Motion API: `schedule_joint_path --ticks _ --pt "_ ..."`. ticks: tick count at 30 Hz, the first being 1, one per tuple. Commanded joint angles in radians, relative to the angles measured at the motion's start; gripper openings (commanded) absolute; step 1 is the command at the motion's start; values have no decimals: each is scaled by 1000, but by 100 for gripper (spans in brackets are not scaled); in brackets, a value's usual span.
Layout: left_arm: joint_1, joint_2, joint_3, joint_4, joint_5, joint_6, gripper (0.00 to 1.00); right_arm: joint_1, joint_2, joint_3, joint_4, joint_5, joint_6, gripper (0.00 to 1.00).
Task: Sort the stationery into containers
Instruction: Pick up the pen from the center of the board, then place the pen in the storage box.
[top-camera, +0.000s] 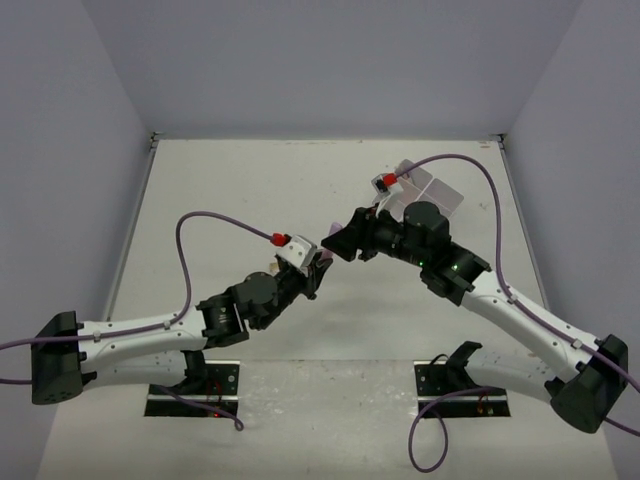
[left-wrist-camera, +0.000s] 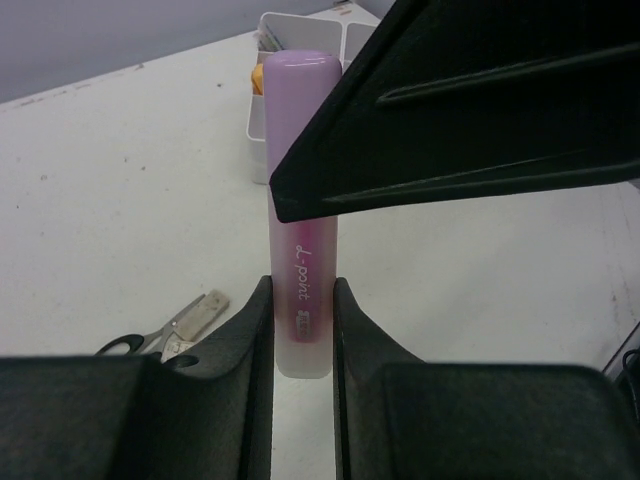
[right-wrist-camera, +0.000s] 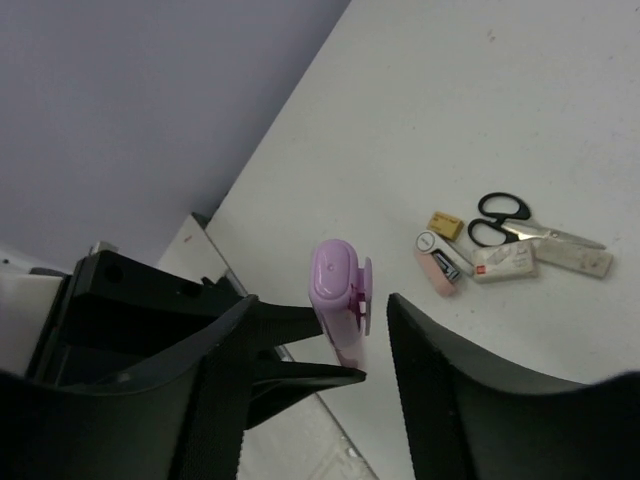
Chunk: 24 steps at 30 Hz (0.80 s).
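Pink marker is held upright above the table, clamped by the left gripper. The right gripper is spread around its cap. Release should be withheld until the right grip is closed squarely.

The left arm and right arm have white links and black joints. Purple cables end in red plugs. The fingers are black.

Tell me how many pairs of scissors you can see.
1. The scissors lie flat on the table, right beside the erasers. More could be hidden from these views.
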Motion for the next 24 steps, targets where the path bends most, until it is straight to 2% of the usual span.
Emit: schedule_joint_path --ticks 1,4,5,6,7,8,11,13,14,16,18,22,24 --pt "2 -7 40 70 19 24 0 13 34 42 29 48 -10 22" --pt "2 -4 57 44 20 22 0 13 42 47 23 79 -18 0" --pt "2 0 68 28 13 19 21 13 44 53 17 96 -25 0" --pt "2 4 91 -8 -3 11 62 13 49 62 3 135 -42 0" --pt "3 7 111 -44 -20 -2 93 12 58 70 -8 171 -57 0" --pt "2 7 129 -81 -60 -16 100 1 66 86 -30 252 -85 0" --pt "2 18 199 -272 -233 -115 100 -53 104 150 -108 575 -157 0" --pt "4 35 238 -504 -336 -233 100 -127 144 198 -146 758 -198 0" --pt "5 38 252 -560 -375 -283 100 -159 176 232 -168 835 -200 0" --pt "6 25 252 -670 -381 -331 100 -232 225 269 -164 889 -215 0" --pt "6 1 241 -708 -370 -356 100 -294 283 308 -143 926 -236 0" --pt "6 -86 198 -728 -335 -380 100 -335 432 383 -84 966 -283 0" --pt "6 -105 186 -727 -317 -382 100 -341 453 390 -43 975 -311 0"
